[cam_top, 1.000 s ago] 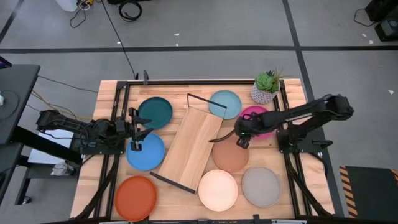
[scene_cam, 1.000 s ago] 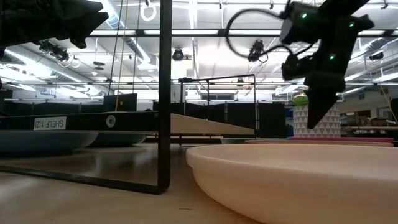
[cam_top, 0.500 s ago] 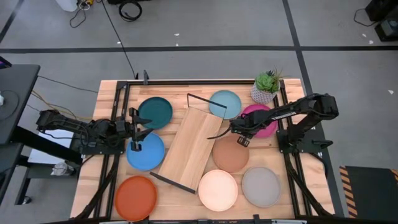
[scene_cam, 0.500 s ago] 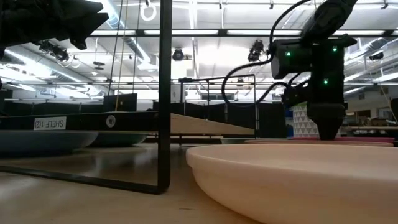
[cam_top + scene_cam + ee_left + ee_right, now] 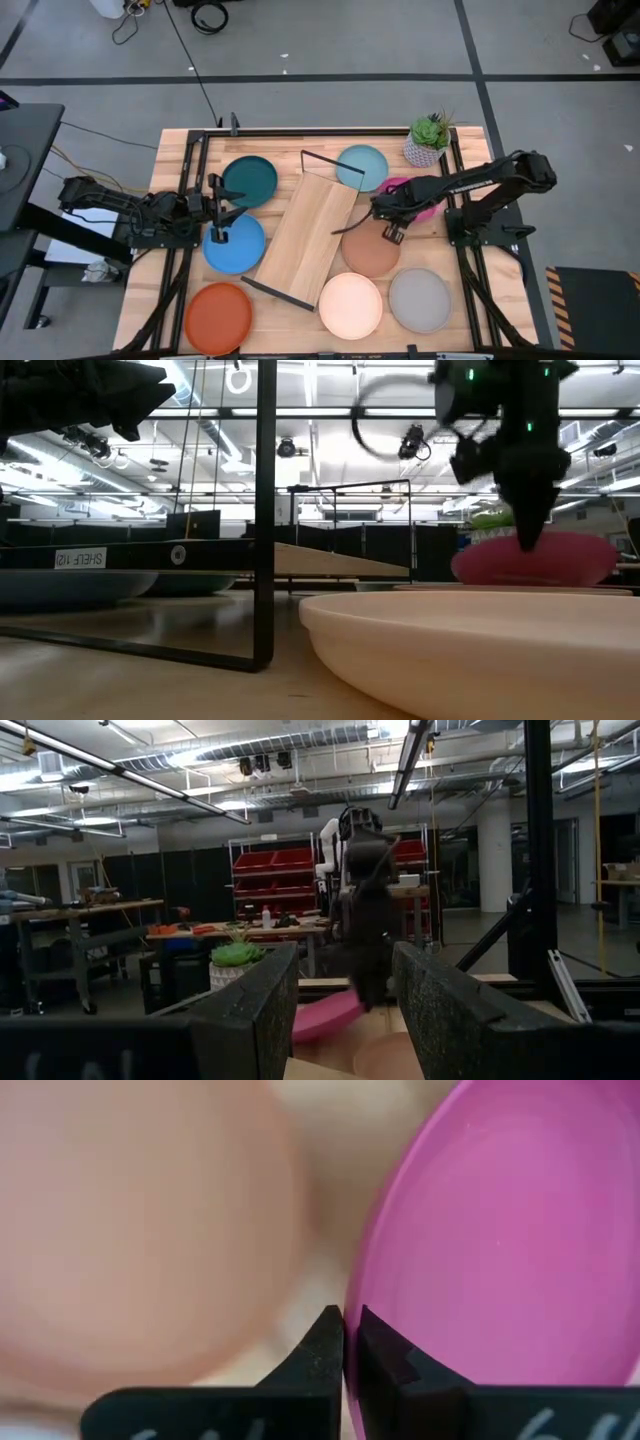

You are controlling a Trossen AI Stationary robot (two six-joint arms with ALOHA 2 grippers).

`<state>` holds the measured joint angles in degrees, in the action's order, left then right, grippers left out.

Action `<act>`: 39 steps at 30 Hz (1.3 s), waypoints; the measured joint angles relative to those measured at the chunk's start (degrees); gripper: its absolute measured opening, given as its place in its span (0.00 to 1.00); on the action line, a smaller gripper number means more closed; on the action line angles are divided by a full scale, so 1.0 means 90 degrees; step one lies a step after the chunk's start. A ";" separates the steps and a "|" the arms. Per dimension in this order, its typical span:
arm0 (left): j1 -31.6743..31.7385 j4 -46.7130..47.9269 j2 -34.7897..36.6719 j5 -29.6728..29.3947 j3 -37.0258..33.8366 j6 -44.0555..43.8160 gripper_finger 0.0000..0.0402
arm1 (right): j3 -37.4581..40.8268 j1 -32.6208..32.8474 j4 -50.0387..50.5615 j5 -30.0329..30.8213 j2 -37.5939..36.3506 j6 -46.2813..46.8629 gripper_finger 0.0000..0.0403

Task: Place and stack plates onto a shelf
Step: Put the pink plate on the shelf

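Note:
The magenta plate is in my right gripper, which is shut on its rim, between the potted plant and the terracotta plate. The shelf, a wooden board with black wire ends, lies slantwise mid-table. My left gripper stands open over the blue plate's far edge and touches nothing. Flat on the table lie the dark teal, light blue, orange-red, cream and grey plates. My right gripper pinches the magenta plate's rim between its two fingers, on the side toward the terracotta plate. The fingers point down from above. The plate is tilted with the held side up; whether its far side rests on the table, I cannot tell.
A potted plant stands at the far right corner, close behind the magenta plate. The shelf's wire frames stick up at both short ends. Black rails run along the table's left and right sides.
My right gripper has come down on the magenta plate's rim, shut on it, and risen again. The plate, which lay flat on the table, is now raised and tilted on its held side.

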<state>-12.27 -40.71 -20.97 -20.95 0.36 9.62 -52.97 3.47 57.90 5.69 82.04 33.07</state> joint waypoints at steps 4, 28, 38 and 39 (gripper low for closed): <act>0.0000 0.0005 0.0000 0.0000 0.0000 0.0001 0.43 | -0.0600 0.0712 0.0139 -0.0132 0.0188 0.0348 0.04; -0.0002 0.0356 0.0000 0.0001 0.0000 -0.1893 0.43 | -0.2870 0.0910 -0.1185 0.1716 0.2880 -0.4825 0.07; -0.0002 0.0379 0.0000 0.0002 0.0001 -0.2019 0.43 | -0.2870 0.0349 -0.1626 0.1424 0.3028 -0.5196 0.07; -0.0005 0.0383 0.0000 0.0002 0.0000 -0.2027 0.43 | -0.2870 0.0354 -0.1633 0.1379 0.3014 -0.5196 0.07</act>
<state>-12.31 -37.26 -20.97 -20.93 0.36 -8.62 -78.81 6.65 43.20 18.10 109.17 -13.69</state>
